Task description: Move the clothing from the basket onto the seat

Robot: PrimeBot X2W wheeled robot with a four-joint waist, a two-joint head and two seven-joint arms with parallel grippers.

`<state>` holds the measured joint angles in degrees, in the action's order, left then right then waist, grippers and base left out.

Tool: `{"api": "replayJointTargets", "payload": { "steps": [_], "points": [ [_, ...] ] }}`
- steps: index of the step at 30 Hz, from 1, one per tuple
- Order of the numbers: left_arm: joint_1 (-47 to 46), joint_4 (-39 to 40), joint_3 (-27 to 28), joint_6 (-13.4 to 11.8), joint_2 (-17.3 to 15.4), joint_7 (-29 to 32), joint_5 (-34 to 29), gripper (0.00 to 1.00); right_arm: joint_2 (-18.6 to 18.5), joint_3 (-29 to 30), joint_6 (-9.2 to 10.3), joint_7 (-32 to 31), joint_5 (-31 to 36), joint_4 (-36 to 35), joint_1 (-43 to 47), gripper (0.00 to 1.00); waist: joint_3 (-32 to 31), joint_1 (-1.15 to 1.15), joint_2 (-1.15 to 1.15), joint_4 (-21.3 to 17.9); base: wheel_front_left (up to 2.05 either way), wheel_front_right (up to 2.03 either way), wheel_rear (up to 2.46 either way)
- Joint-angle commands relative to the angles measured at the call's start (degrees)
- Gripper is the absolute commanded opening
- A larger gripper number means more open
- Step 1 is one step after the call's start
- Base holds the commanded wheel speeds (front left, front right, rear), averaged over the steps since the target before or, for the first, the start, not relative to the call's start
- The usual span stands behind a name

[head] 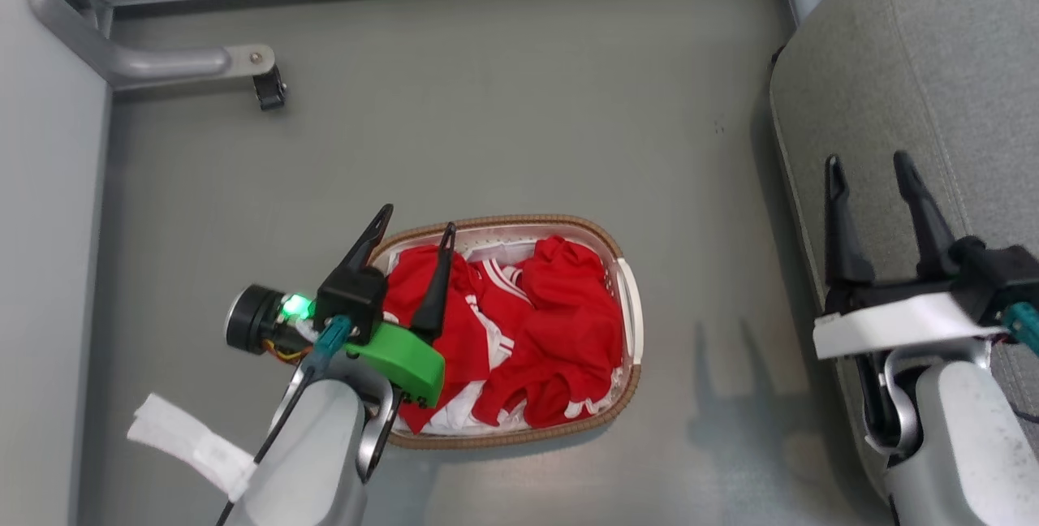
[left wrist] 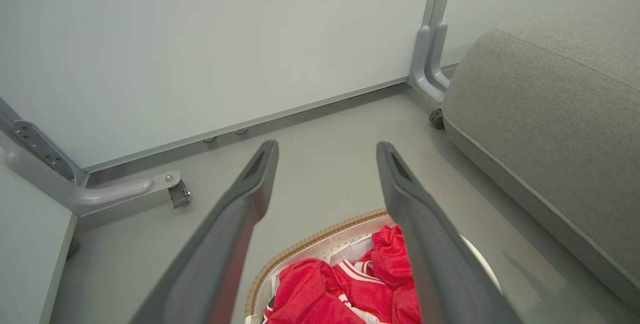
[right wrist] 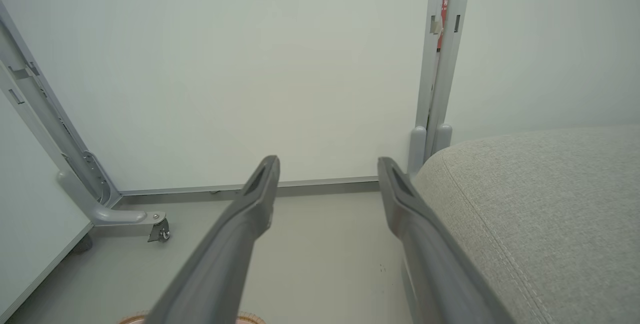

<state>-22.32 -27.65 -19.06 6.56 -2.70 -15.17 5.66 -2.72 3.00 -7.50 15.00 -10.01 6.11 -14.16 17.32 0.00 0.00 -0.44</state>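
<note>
Left gripper (head: pixel 418 219) at near left, fingers (head: pixel 432 291) spread wide, nothing held, tips angled far and slightly right. Green housing (head: pixel 402 355) and lit green lamp (head: pixel 294 307) seen at left wrist; pale left forearm (head: pixel 312 453) raised from near edge. Right gripper (head: pixel 867 157) at near right, its fingers (head: pixel 840 226) parted wide, empty, pointed far. White band (head: pixel 901 323) seen across right wrist, pale right forearm (head: pixel 958 428) nearer.

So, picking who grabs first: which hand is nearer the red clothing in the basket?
Left. The left hand is open above the clothing at the left end of the basket; the right hand is open off to the side, by the edge of the seat.
</note>
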Motion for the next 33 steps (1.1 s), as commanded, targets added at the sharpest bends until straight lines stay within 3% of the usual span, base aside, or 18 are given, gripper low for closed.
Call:
{"api": "replayJointTargets", "payload": {
  "steps": [1, 8, 14, 24, 33],
  "points": [
    [-3.33, -1.44, -0.92, 0.32, -0.36, 0.02, -1.31, 1.00, -0.29, 0.69, 0.02, 0.28, 0.08, -1.04, -2.46, 1.00, 11.61, 0.00, 0.00, -4.27, 0.00, 0.00, 0.00],
    [-14.16, -12.31, -9.95, 0.88, -0.40, 0.01, -5.28, 1.00, -0.24, 3.32, 0.03, 0.28, -1.88, -4.58, -9.91, 1.00, 23.16, 0.00, 0.00, -8.33, 0.00, 0.00, 0.00],
    [-21.06, -21.64, -18.54, 0.93, -0.80, 0.03, -3.76, 1.00, -0.21, 2.49, 0.03, 0.28, -4.70, -5.74, -13.57, 1.00, 29.23, 0.00, 0.00, -11.82, 0.00, 0.00, 0.00],
    [-27.43, -31.62, -29.57, 0.96, -2.17, 0.02, 2.09, 1.00, -0.22, -0.40, 0.03, 0.28, -8.28, -6.36, -15.34, 1.00, 34.29, 0.00, 0.00, -15.56, 0.00, 0.00, 0.00],
    [-31.72, -38.58, -31.74, 0.96, -3.08, 0.72, 5.46, 1.00, -0.22, -0.95, 0.03, 0.28, -9.59, -6.26, -16.60, 1.00, 35.89, 0.00, 0.00, -17.62, 0.00, 0.00, 0.00]
  ]
}}
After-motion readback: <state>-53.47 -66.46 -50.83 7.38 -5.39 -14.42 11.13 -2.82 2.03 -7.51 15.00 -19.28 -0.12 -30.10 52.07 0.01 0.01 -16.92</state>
